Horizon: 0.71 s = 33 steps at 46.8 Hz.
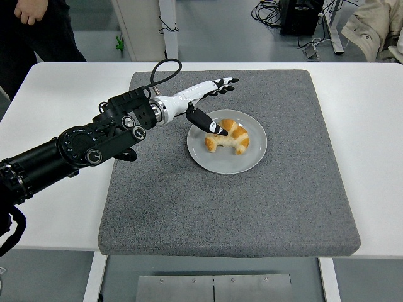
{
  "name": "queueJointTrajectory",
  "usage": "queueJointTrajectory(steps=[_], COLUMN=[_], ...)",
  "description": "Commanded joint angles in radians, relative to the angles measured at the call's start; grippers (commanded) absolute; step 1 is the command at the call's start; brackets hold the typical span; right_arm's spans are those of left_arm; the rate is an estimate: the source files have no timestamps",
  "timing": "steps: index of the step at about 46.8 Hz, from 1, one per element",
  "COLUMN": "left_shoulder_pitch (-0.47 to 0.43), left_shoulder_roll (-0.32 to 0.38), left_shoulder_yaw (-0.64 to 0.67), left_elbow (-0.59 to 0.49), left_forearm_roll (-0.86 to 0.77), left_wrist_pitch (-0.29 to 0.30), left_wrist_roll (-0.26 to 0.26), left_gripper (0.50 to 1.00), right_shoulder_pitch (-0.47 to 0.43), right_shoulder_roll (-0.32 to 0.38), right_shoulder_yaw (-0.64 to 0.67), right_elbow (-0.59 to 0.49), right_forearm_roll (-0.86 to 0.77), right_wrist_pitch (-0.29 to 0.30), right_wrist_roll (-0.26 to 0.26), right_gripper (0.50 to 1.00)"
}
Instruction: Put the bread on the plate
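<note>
A golden croissant (229,136) lies on a round grey plate (248,157) on the grey mat (233,207). My left hand (214,104) comes in from the left and hovers above the plate's far left rim. Its fingers (224,83) are spread and hold nothing; the thumb (208,123) hangs down over the croissant's left end, apart from it. The right arm is out of view.
The grey mat covers the middle of the white table (63,100). A person in dark clothes (38,25) stands at the far left corner. Cables and equipment (296,16) lie on the floor beyond the table.
</note>
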Motion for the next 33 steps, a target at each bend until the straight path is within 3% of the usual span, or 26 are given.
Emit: queueJointTrajectory(steps=[1, 11, 22, 33], left_shoulder_pitch=[0.008, 0.049, 0.083, 0.089], left_shoulder_roll=[0.002, 0.032, 0.062, 0.082], left_shoulder_yaw=[-0.044, -0.122, -0.205, -0.208], left_elbow=[0.000, 0.004, 0.011, 0.042], left_forearm_roll=[-0.067, -0.186, -0.333, -0.493], left_wrist_pitch=[-0.009, 0.004, 0.007, 0.083], left_wrist_roll=[0.000, -0.043, -0.044, -0.049], left_gripper=[0.969, 0.969, 0.969, 0.969], right_shoulder_pitch=[0.000, 0.000, 0.000, 0.000], right_shoulder_roll=[0.000, 0.000, 0.000, 0.000], right_shoulder_yaw=[0.000, 0.000, 0.000, 0.000], right_elbow=[0.000, 0.000, 0.000, 0.000], right_forearm_roll=[0.000, 0.000, 0.000, 0.000], right_wrist_pitch=[0.000, 0.000, 0.000, 0.000], right_wrist_roll=[0.000, 0.000, 0.000, 0.000], right_gripper=[1.000, 1.000, 1.000, 1.000])
